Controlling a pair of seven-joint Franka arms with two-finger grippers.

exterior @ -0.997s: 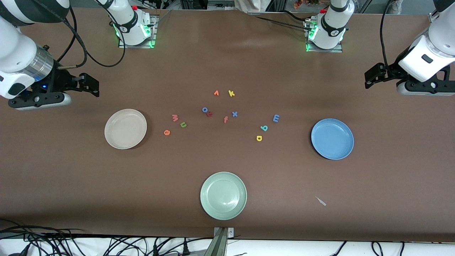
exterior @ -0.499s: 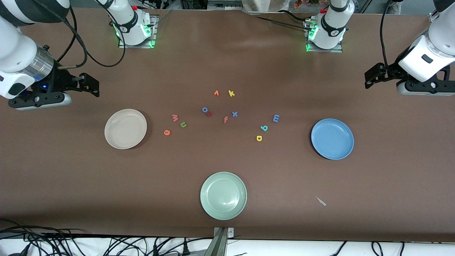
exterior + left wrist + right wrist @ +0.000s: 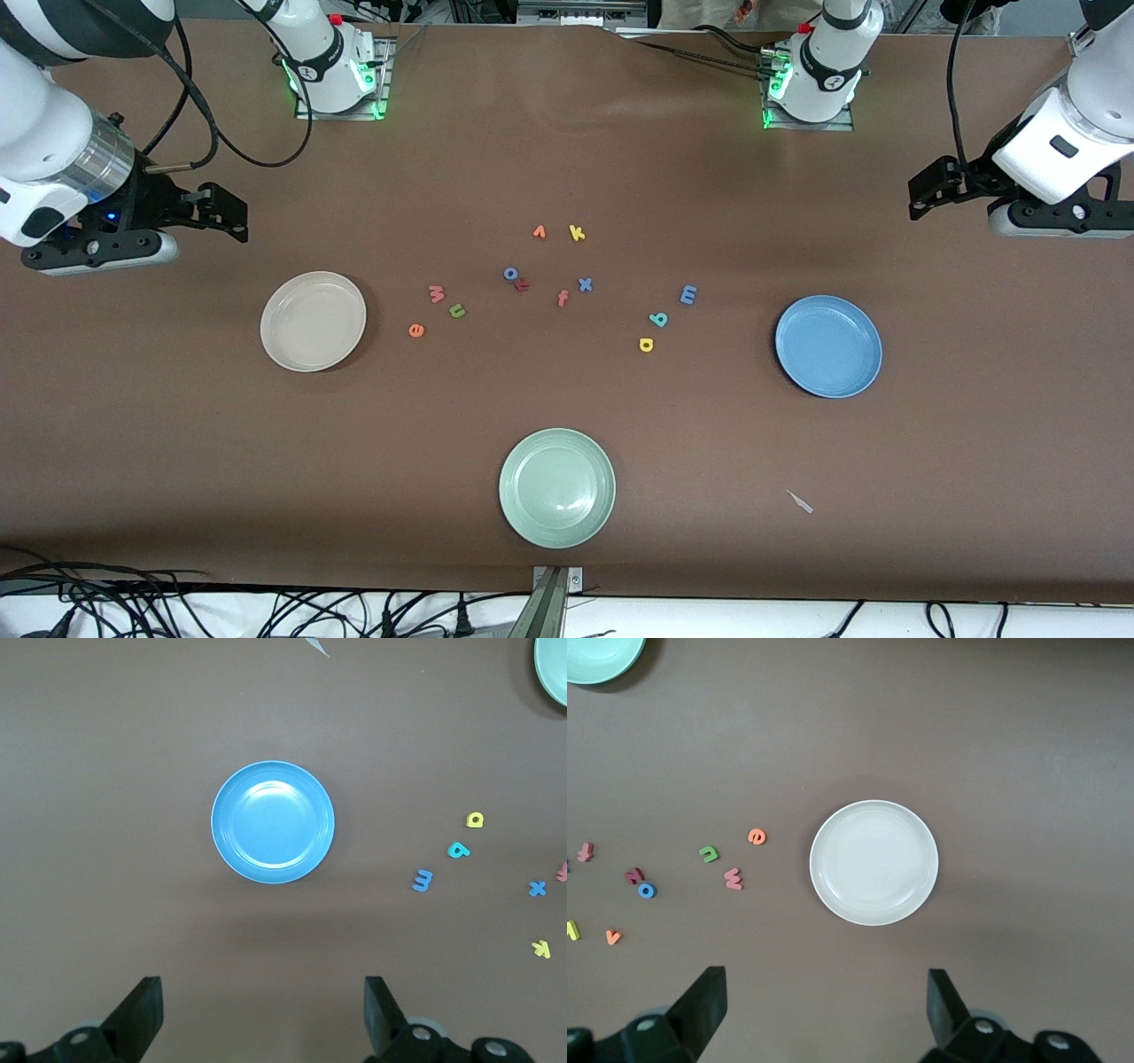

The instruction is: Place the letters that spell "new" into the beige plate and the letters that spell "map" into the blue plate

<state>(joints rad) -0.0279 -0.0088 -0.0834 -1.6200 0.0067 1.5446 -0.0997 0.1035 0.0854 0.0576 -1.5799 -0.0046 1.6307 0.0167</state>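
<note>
- Seeing only the fingertips of each gripper in its own wrist view; the front view cuts both arms off at the frame edges, and the dark red letter (image 3: pixel 523 285) is too small for me to read.
- I've got the left gripper (image 3: pixel 263 1014) spread wide, holding nothing, hovering over bare table at the left arm's end.
- The right gripper (image 3: pixel 825 1010) is equally wide and empty, over bare table at the right arm's end; both arms wait.
- the blue plate (image 3: pixel 828 346) lies near the left gripper, nothing in it.
- blue m (image 3: pixel 688 294), teal p (image 3: pixel 658 319) and yellow a (image 3: pixel 646 345) sit on the table just beside that plate, toward the middle.
- the beige plate (image 3: pixel 313 321) lies near the right gripper, nothing in it.
- pinkish-red w (image 3: pixel 436 293), green n (image 3: pixel 457 310) and orange e (image 3: pixel 415 330) lie on the table beside it.
- In mid-table I see blue o (image 3: pixel 510 273), pinkish-red f (image 3: pixel 562 299), blue x (image 3: pixel 585 284), yellow k (image 3: pixel 577 233) and orange v (image 3: pixel 539 232).
- pale green plate (image 3: pixel 556 487) sits nearest the front camera.
</note>
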